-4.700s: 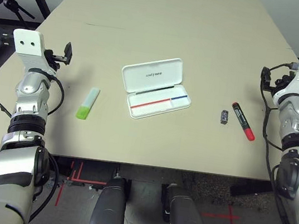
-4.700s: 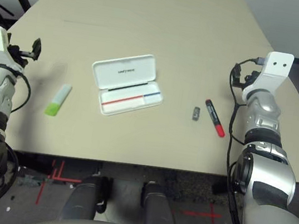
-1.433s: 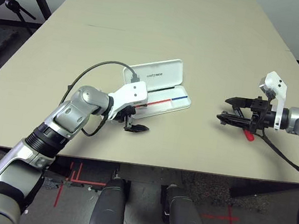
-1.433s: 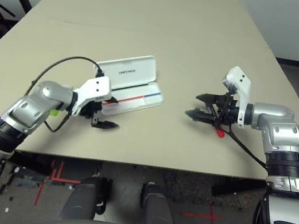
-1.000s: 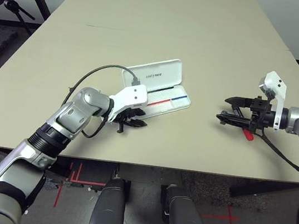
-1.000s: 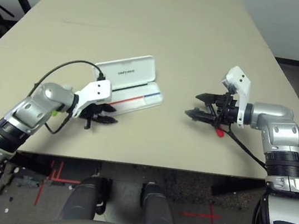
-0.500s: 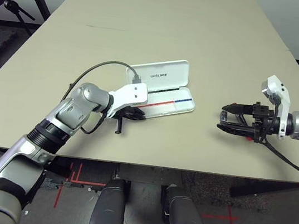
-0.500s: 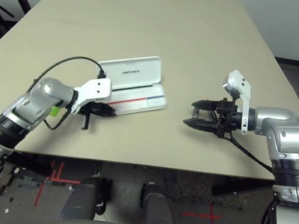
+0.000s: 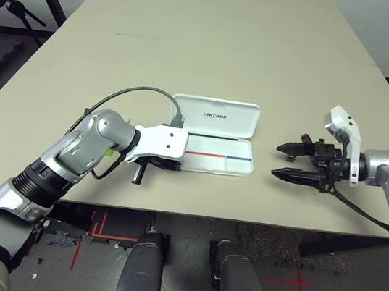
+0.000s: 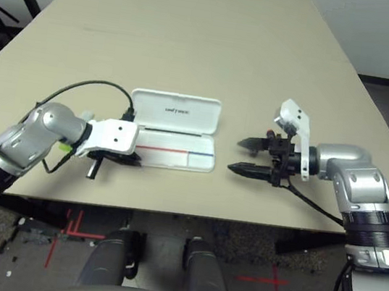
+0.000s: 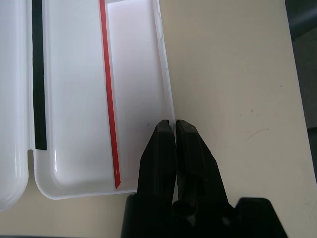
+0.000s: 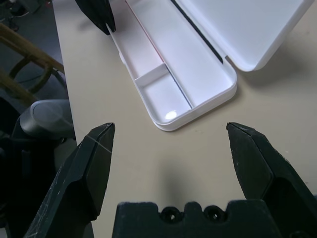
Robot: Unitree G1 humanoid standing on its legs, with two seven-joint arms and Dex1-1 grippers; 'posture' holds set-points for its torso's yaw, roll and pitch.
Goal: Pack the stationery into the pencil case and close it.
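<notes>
White hard-plastic pencil case (image 9: 217, 165) open on bench (image 10: 180, 48), near front edge; tray w/ red-blue line. Prob. light, stiff, a bit slippery; lid hinge likely weak pt. Best hold: thin front wall, pinch lightly, don't pry lid. L pincer (image 11: 176, 124) closed on that front wall, nr L end. R pincer (image 12: 171, 128) wide open, nothing held, apart from case's R end. Red marker (image 9: 305, 138), mostly hidden, by R pincer; green highlighter (image 10: 66, 147) behind L arm: both prob. rigid, round-ish, may roll; grip mid-barrel.
</notes>
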